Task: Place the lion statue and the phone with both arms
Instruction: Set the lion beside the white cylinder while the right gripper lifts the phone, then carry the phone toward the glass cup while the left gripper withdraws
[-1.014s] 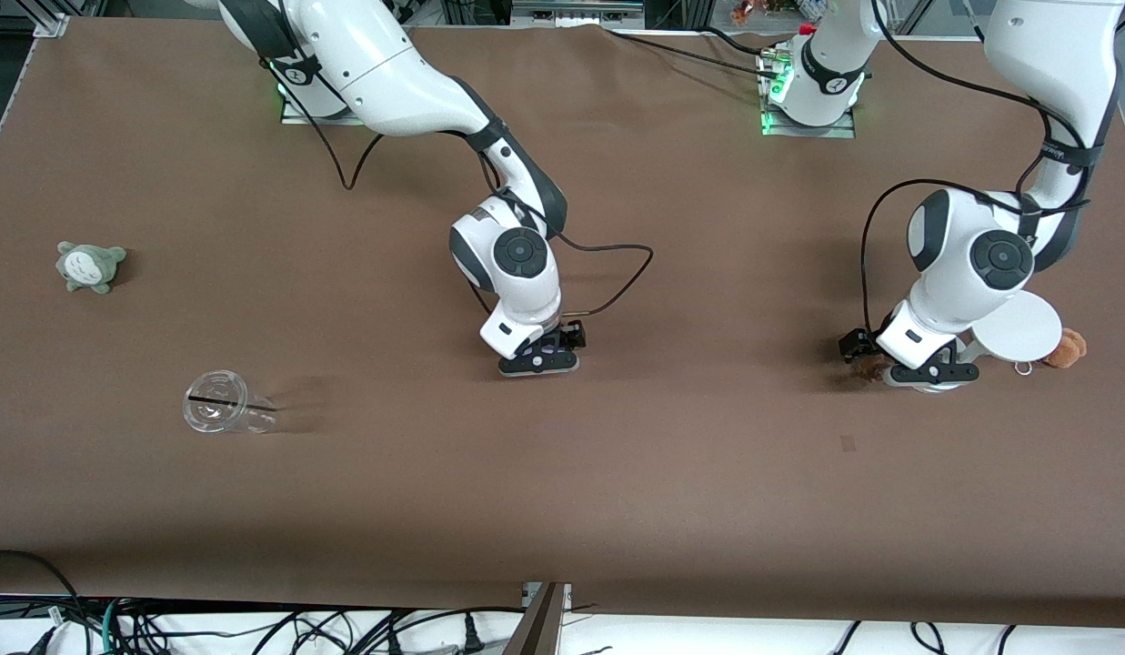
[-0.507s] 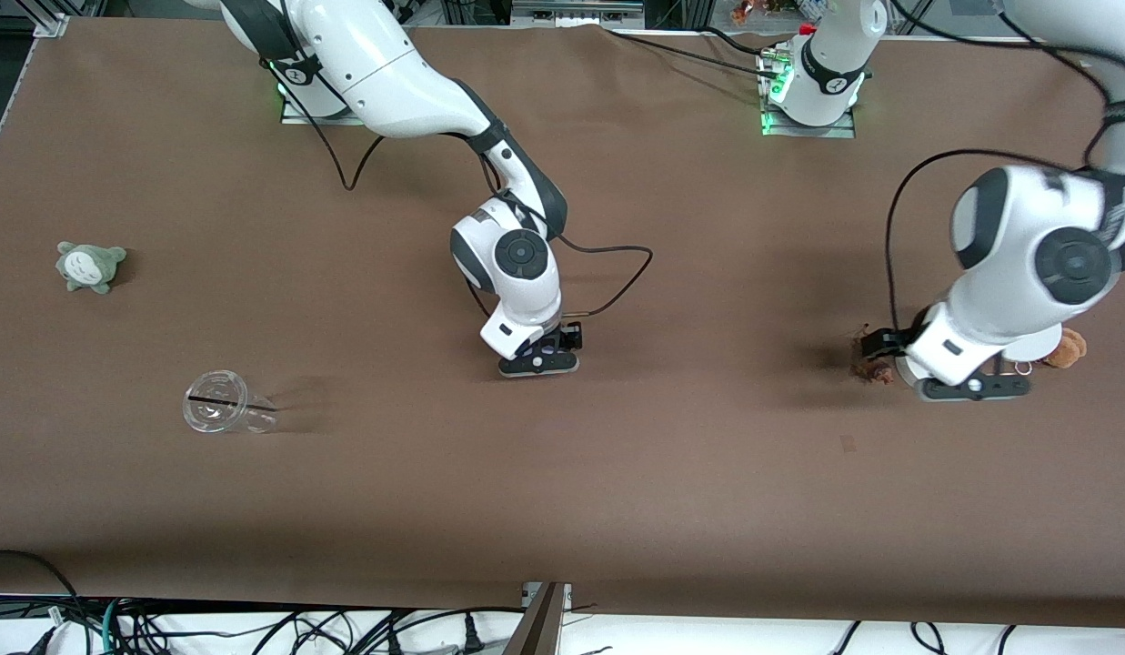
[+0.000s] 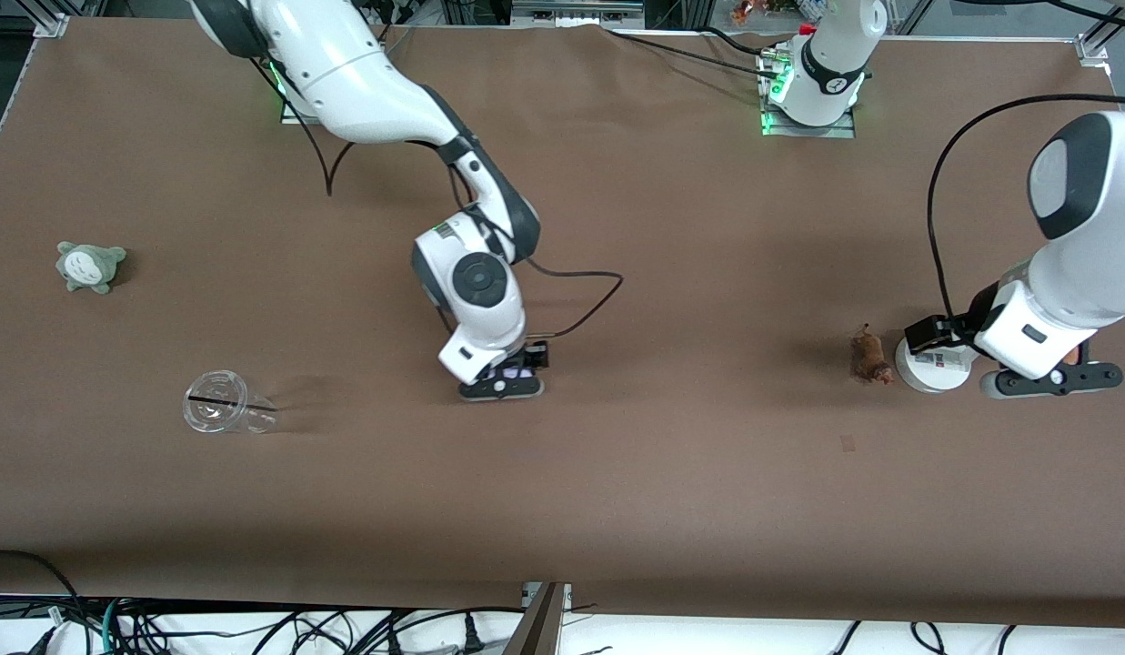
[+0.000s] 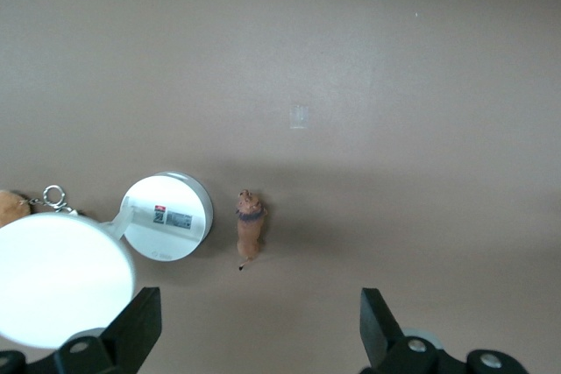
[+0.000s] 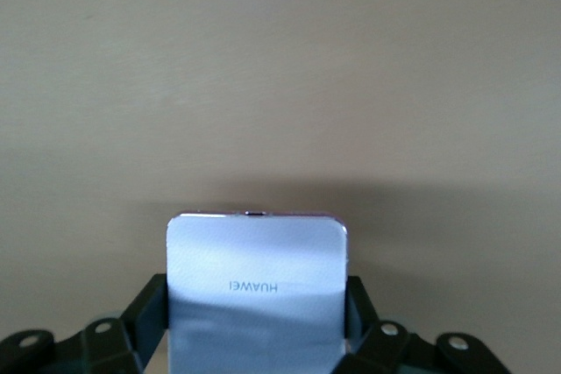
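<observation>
The lion statue (image 3: 868,357) is a small orange-brown figurine lying on the table beside the white stand's base; in the left wrist view the lion statue (image 4: 250,229) lies well below the fingers. My left gripper (image 3: 1051,379) hangs open and empty high over that spot, and the left gripper (image 4: 257,326) shows wide-spread jaws. My right gripper (image 3: 500,383) is low over the middle of the table, shut on the phone (image 3: 513,371). The phone (image 5: 256,273) is a pale lavender slab with a pinkish edge, clamped by its sides in the right gripper (image 5: 256,326).
A white stand (image 3: 929,369) with a round base (image 4: 166,216) and a disc top (image 4: 57,278) stands toward the left arm's end, a brown fuzzy plush (image 4: 9,206) beside it. A grey-green plush (image 3: 89,266) and a clear cup (image 3: 221,412) on its side lie toward the right arm's end.
My left arm rose and drew away toward its end of the table, leaving the lion statue lying by the stand. My right gripper closed on the phone and shifted toward the right arm's end.
</observation>
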`<control>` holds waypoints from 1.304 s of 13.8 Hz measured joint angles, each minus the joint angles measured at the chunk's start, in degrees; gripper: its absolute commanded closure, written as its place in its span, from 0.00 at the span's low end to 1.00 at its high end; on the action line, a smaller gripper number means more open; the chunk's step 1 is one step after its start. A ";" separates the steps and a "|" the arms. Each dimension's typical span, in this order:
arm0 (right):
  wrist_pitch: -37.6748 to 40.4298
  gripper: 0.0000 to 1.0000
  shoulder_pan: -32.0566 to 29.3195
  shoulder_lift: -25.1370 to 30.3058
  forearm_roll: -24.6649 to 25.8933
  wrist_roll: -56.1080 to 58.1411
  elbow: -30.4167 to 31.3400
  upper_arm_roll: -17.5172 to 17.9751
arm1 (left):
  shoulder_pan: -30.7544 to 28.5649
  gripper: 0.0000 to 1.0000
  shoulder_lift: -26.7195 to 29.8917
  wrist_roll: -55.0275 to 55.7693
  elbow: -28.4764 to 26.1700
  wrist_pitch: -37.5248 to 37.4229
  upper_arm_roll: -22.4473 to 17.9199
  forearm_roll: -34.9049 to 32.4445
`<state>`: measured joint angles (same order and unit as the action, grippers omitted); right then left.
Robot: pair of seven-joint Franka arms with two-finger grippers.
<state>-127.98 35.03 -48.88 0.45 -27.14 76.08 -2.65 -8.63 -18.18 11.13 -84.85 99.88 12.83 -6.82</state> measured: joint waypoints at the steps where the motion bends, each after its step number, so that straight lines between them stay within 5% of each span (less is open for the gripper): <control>1: 1.74 0.64 -1.65 1.13 -0.77 3.40 0.17 -0.12 | -0.10 0.00 0.16 0.02 1.83 -1.99 -0.05 0.49; 4: 3.18 0.64 -7.76 5.64 -2.88 9.97 4.69 -0.38 | -0.10 0.00 2.22 0.44 6.98 -6.84 -1.93 3.50; 9: -0.52 0.64 -17.17 10.70 -5.57 17.00 15.39 -0.57 | 1.15 0.00 8.65 0.55 6.03 -13.20 -5.16 4.87; 13: -10.76 0.64 -18.77 10.92 -5.65 19.20 22.76 -0.42 | 2.58 0.00 9.83 0.58 3.29 -14.94 -5.25 6.25; 18: -14.99 0.52 -19.66 10.31 -5.65 22.23 23.68 -0.41 | 2.55 0.00 11.58 0.58 0.55 -15.09 -5.58 6.77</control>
<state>-142.96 15.37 -38.57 -5.20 -4.90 99.75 -3.06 -6.08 -6.60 11.71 -84.30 84.79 7.25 -0.05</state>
